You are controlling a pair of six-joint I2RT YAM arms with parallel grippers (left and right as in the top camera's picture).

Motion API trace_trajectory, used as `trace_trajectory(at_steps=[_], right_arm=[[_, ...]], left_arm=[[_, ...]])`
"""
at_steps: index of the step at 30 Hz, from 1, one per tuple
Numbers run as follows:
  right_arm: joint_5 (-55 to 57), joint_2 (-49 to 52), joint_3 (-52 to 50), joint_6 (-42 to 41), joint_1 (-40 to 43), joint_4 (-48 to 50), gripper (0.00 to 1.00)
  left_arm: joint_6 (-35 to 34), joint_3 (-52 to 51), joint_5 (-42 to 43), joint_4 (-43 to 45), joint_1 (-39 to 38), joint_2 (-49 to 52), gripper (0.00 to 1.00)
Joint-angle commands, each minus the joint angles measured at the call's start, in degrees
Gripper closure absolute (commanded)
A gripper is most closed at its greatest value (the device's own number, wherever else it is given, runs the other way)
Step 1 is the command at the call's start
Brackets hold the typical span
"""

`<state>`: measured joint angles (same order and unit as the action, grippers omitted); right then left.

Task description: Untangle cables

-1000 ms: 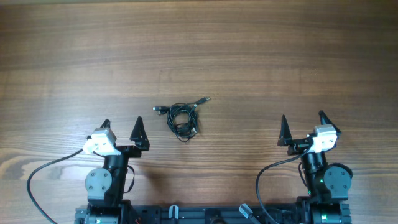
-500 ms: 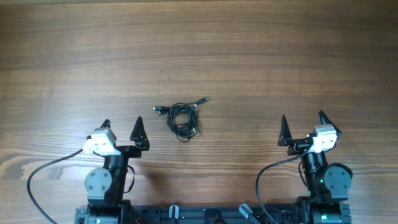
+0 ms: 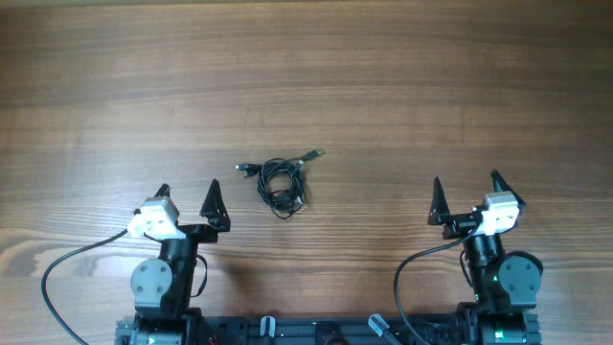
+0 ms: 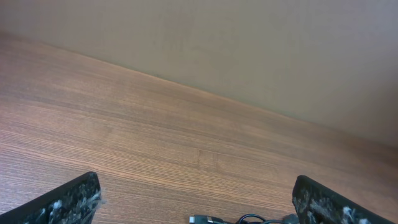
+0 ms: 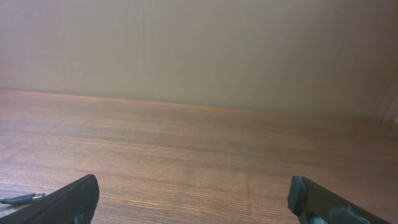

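A small tangle of black cables (image 3: 281,181) lies on the wooden table (image 3: 383,96) near the middle, with plug ends sticking out to the left and upper right. My left gripper (image 3: 188,198) is open and empty, below and left of the tangle. My right gripper (image 3: 466,193) is open and empty, far to the right of it. In the left wrist view the top of the tangle (image 4: 249,219) shows at the bottom edge between my fingers (image 4: 68,199). In the right wrist view one plug end (image 5: 18,199) shows at the far left.
Both arm bases and their black leads (image 3: 67,264) sit at the near table edge. A plain wall (image 5: 199,43) rises beyond the far table edge.
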<state>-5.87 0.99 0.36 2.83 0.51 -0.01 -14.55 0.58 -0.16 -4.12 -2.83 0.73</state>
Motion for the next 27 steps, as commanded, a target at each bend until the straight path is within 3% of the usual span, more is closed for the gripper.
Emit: trace_trajectory(at_steps=[1, 21, 27], right_arm=[[1.2, -0.57, -0.07, -0.87, -0.33, 0.15, 0.0], [1.2, -0.57, -0.07, -0.9, -0.33, 0.15, 0.0], [1.2, -0.57, -0.07, -0.9, -0.33, 0.15, 0.0]], left_arm=[[-0.74, -0.24, -0.37, -0.09, 0.48, -0.46, 0.0], [-0.7, 0.17, 2.71, -0.98, 0.48, -0.11, 0.0], [4.09, 10.36, 2.64, -15.76, 0.44, 5.49, 0.0]])
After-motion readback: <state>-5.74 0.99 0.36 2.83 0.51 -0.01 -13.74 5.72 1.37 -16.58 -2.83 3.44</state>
